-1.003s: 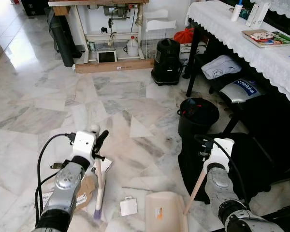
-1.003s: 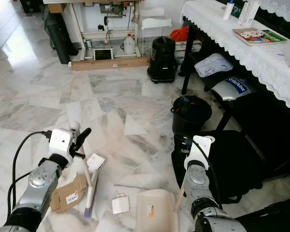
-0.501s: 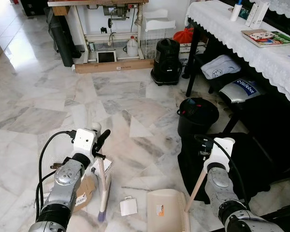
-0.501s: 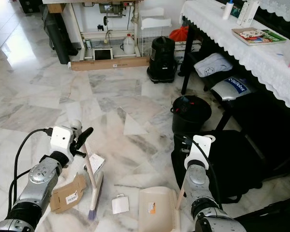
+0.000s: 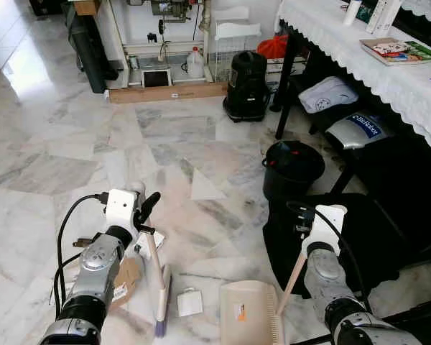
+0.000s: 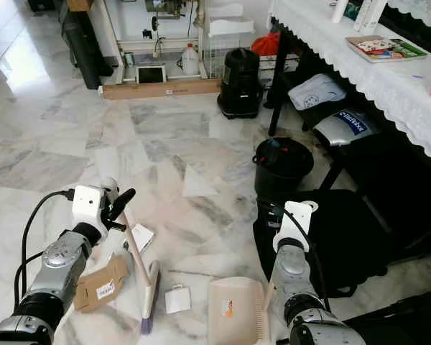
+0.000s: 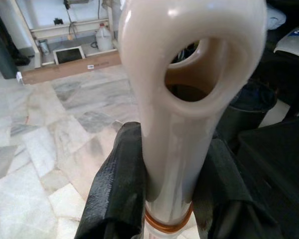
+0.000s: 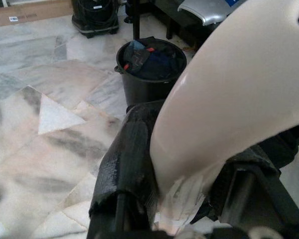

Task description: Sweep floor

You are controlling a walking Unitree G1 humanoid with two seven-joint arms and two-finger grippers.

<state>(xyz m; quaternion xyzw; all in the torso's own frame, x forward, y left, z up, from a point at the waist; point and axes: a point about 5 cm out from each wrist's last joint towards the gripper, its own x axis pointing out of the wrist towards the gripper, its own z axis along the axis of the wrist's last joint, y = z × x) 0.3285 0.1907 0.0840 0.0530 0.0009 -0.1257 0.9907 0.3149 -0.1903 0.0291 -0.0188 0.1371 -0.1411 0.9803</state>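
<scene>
My left gripper (image 5: pixel 144 222) is shut on the cream handle of a broom (image 5: pixel 159 289); its purple-tipped brush head rests on the marble floor beside a small white paper scrap (image 5: pixel 189 302). In the left wrist view both black fingers (image 7: pixel 118 189) clamp the handle's looped end. A cream dustpan (image 5: pixel 249 316) lies flat on the floor just right of the scrap, and my right gripper (image 5: pixel 307 251) is shut on its slanted handle. The right wrist view has the black fingers (image 8: pixel 127 169) pressed against that handle. A flattened cardboard piece (image 5: pixel 126 279) and a white paper (image 6: pixel 141 236) lie left of the broom.
A black bin (image 5: pixel 293 167) holding rubbish stands just beyond the dustpan. A black bag (image 5: pixel 366 237) lies on the floor to my right, under a table with a white lace cloth (image 5: pixel 388 83). A black canister (image 5: pixel 246 80) and a long cardboard box (image 5: pixel 169 92) sit by the far wall.
The broom head has slid right across the floor, closer to the white scrap and the dustpan. The dustpan has shifted slightly right. The camera tilted a little.
</scene>
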